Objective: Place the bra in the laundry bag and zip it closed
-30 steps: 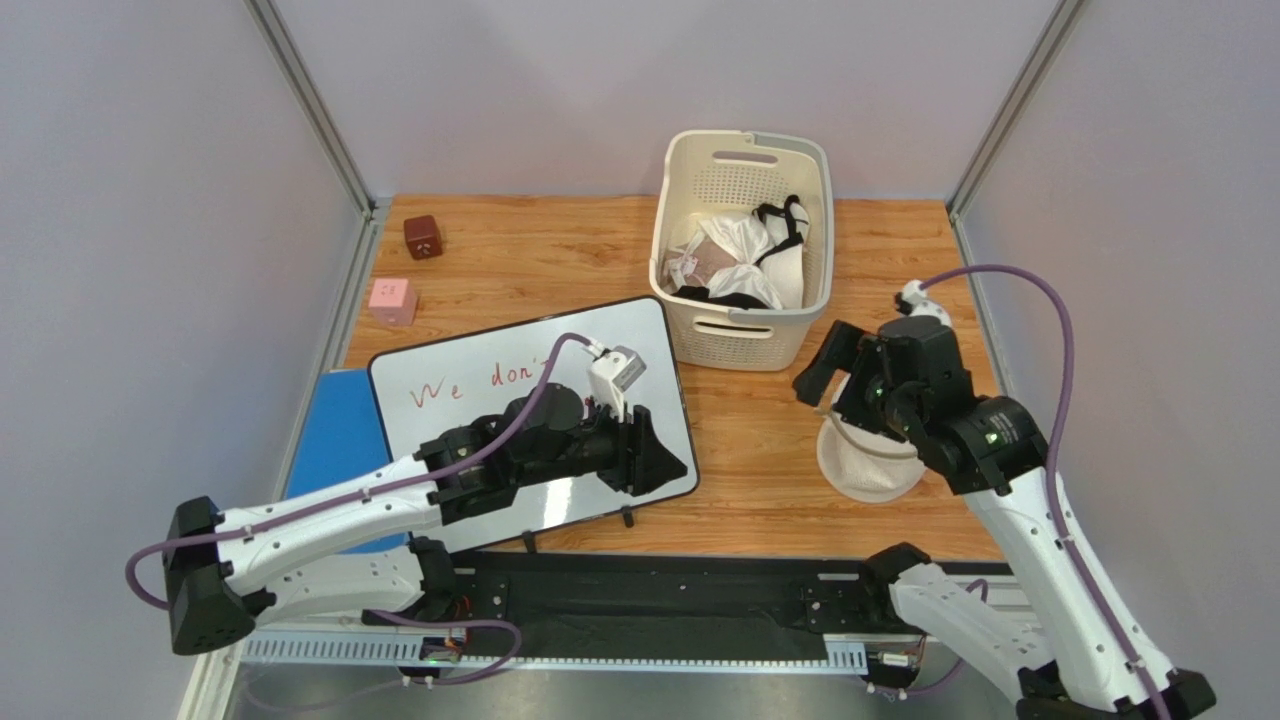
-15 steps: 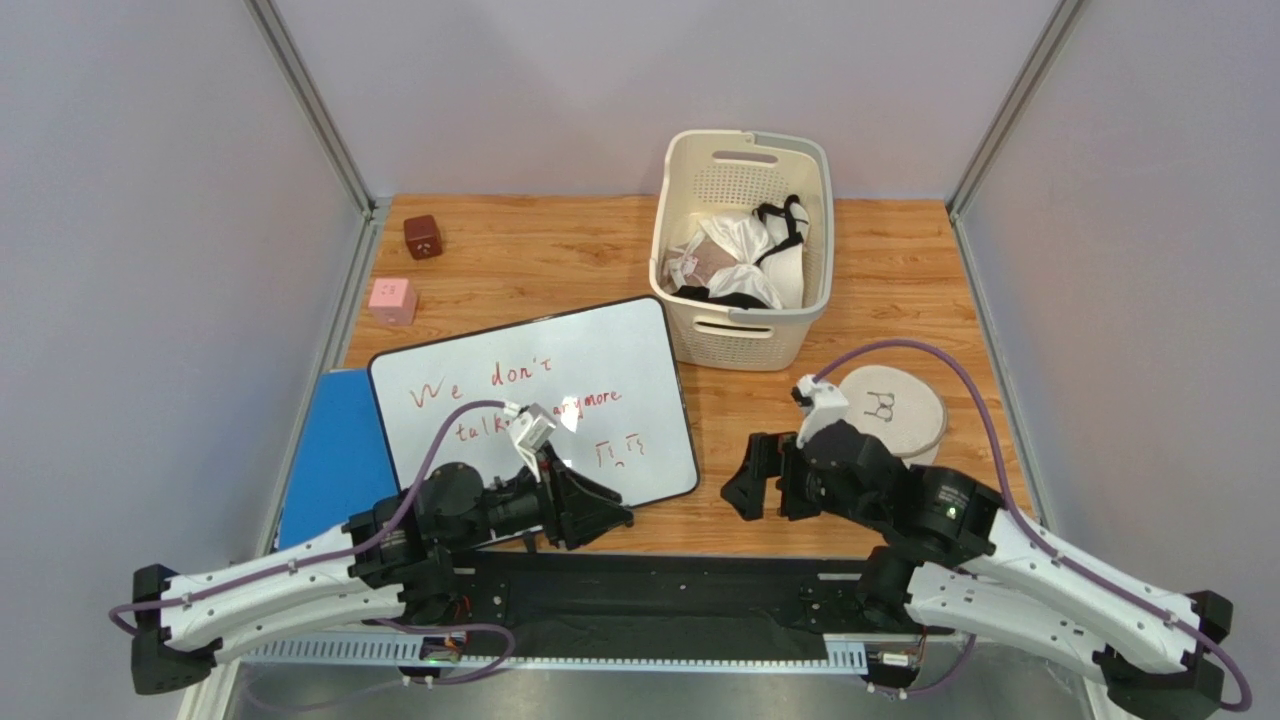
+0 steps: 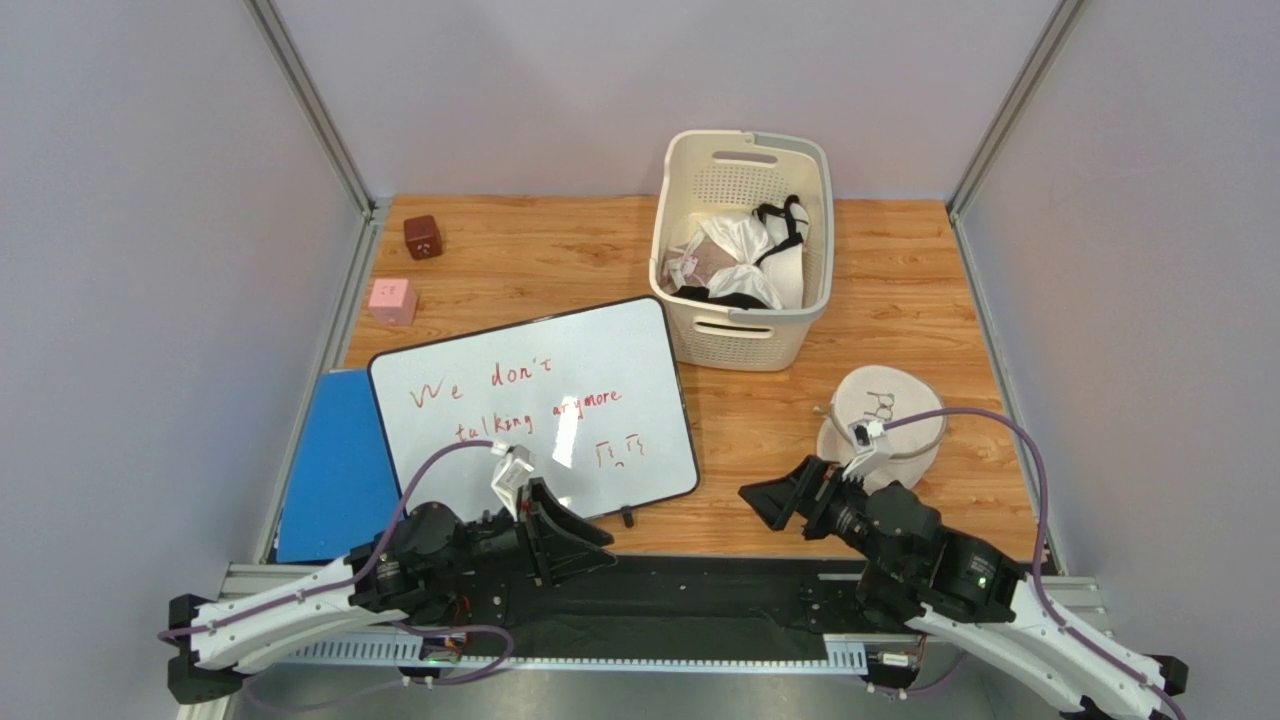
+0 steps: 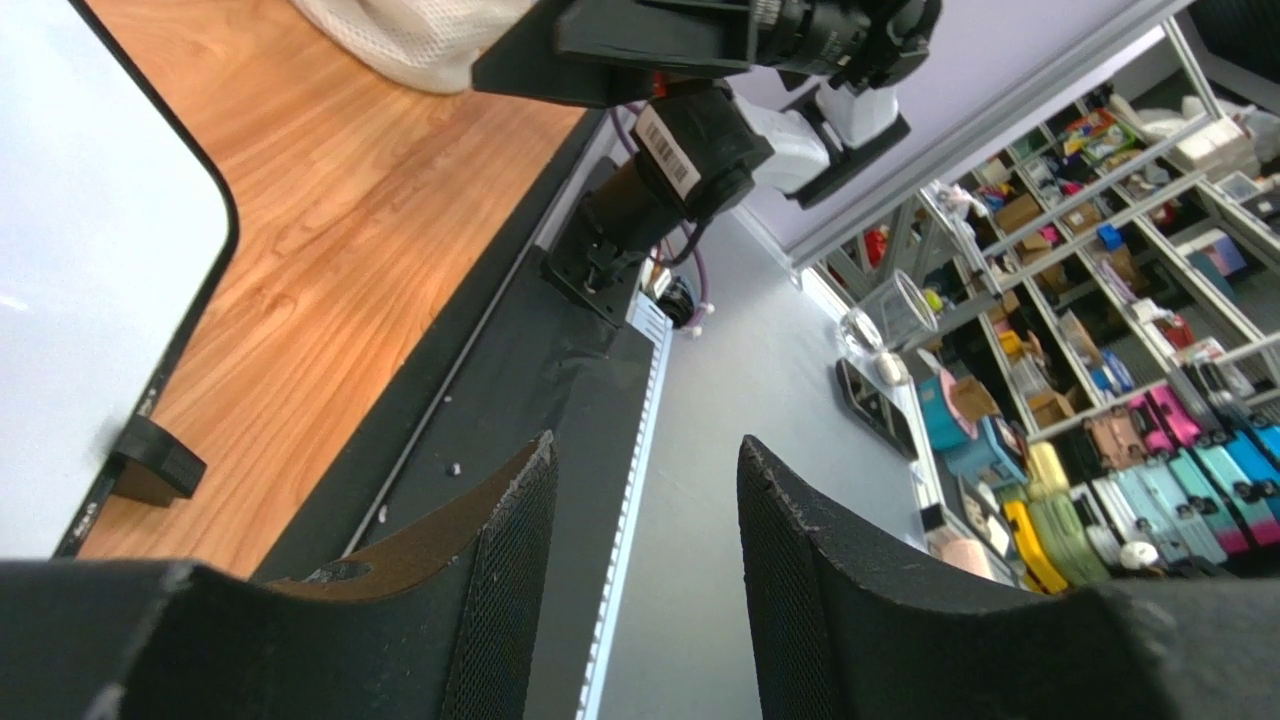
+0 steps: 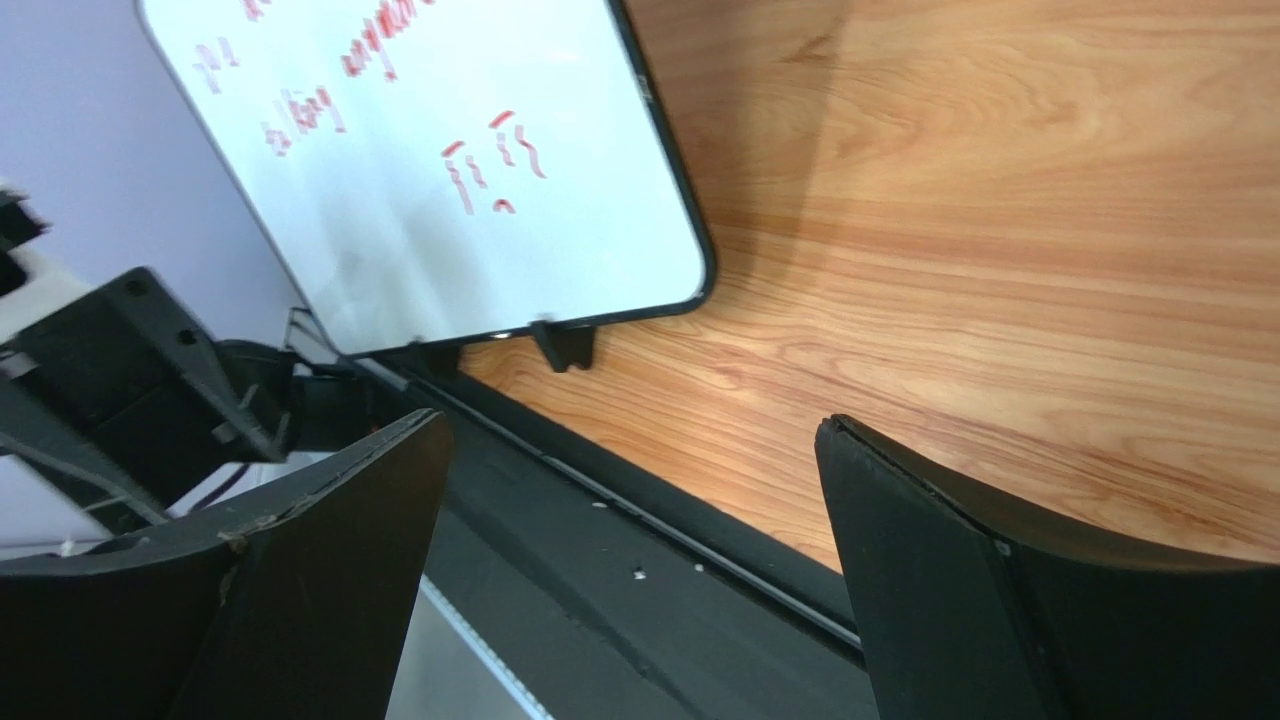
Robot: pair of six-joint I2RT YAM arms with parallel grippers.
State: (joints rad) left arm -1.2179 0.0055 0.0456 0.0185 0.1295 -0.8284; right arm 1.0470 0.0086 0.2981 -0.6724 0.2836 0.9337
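Cubes, one pink [image 3: 392, 299] and one brown [image 3: 422, 236], sit far left on the wooden table [image 3: 571, 255], with a blue board [image 3: 334, 465] nearer. Beside it lies a whiteboard [image 3: 534, 405] with red writing. At its near edge hangs the left gripper [image 3: 598, 528], jaws parted and empty. A cream basket [image 3: 736, 338] of crumpled garments [image 3: 744, 248] stands far centre. Near the front edge the right gripper [image 3: 763, 506] is spread wide, holding nothing. Just right of it the laundry bag [image 3: 909, 393] lies domed on the wood; whether the bra is inside cannot be told.
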